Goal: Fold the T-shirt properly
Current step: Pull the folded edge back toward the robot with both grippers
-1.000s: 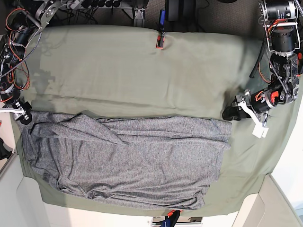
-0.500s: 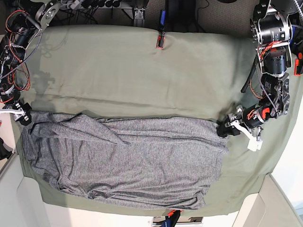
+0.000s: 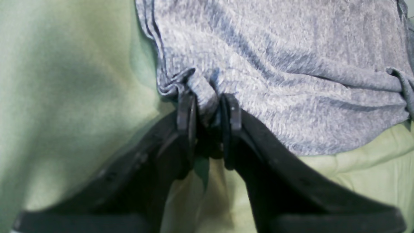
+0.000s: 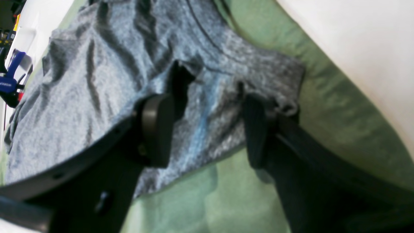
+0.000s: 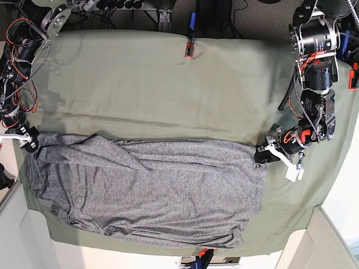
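The heather-grey T-shirt (image 5: 146,190) lies spread and wrinkled across the front half of the olive-green table cloth (image 5: 157,89). My left gripper (image 5: 261,156) is at the shirt's far right upper corner. In the left wrist view the left gripper (image 3: 208,103) is closing on a bunched fold of the shirt (image 3: 291,64). My right gripper (image 5: 28,140) is at the shirt's upper left corner. In the right wrist view the right gripper (image 4: 205,126) has its jaws wide apart, with the shirt's edge (image 4: 97,64) lying between them.
A red and black clip (image 5: 189,49) sits on the table's back edge, and a blue clamp (image 5: 202,259) on its front edge. Cables and motors (image 5: 17,50) crowd the back left. White surfaces (image 5: 336,246) flank the table.
My left gripper has moved leftward in the base view onto the shirt's right corner, and the corner has bunched inward. The right arm has barely moved.
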`<action>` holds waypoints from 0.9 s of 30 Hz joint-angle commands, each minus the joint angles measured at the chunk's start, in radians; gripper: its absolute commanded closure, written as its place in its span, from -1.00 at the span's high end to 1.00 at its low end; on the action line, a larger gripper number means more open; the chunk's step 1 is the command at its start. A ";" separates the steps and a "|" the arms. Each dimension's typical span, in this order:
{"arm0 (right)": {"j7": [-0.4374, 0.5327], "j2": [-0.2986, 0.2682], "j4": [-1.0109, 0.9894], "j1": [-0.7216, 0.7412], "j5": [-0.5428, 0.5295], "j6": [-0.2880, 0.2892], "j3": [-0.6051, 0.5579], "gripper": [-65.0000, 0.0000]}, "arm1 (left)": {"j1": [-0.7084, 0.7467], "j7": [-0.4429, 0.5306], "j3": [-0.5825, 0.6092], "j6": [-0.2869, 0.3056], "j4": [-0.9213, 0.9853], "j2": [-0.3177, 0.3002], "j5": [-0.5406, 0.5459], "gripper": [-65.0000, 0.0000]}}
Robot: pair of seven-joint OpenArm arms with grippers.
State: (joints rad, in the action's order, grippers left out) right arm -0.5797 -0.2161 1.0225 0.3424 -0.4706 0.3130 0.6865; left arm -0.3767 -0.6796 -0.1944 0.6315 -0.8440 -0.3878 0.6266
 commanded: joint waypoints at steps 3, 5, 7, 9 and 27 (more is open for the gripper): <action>0.000 -0.013 0.002 0.017 0.000 -0.004 -0.002 0.06 | -0.016 -0.002 -0.002 0.000 -0.011 -0.009 -0.037 -0.86; 0.008 -0.012 0.000 0.018 0.000 -0.004 -0.002 0.06 | -0.016 0.007 -0.002 0.000 -0.011 -0.009 -0.044 -1.00; 0.025 -0.007 0.000 0.018 0.014 -0.004 -0.002 -0.13 | -0.016 0.027 -0.002 0.000 -0.011 -0.009 -0.044 -1.00; 0.047 0.002 0.000 0.018 0.055 -0.003 -0.002 -0.51 | -0.017 0.037 -0.002 0.000 -0.011 -0.009 -0.043 -1.00; 0.042 0.011 0.000 0.017 0.112 0.062 -0.002 -1.00 | -0.016 0.057 -0.002 0.001 -0.011 -0.009 0.007 -1.00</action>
State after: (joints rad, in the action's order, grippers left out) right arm -0.5407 -0.1963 1.0115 0.3408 -0.3500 0.3592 0.6868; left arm -0.3714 -0.6380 -0.1955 0.6319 -0.8440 -0.3851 0.6189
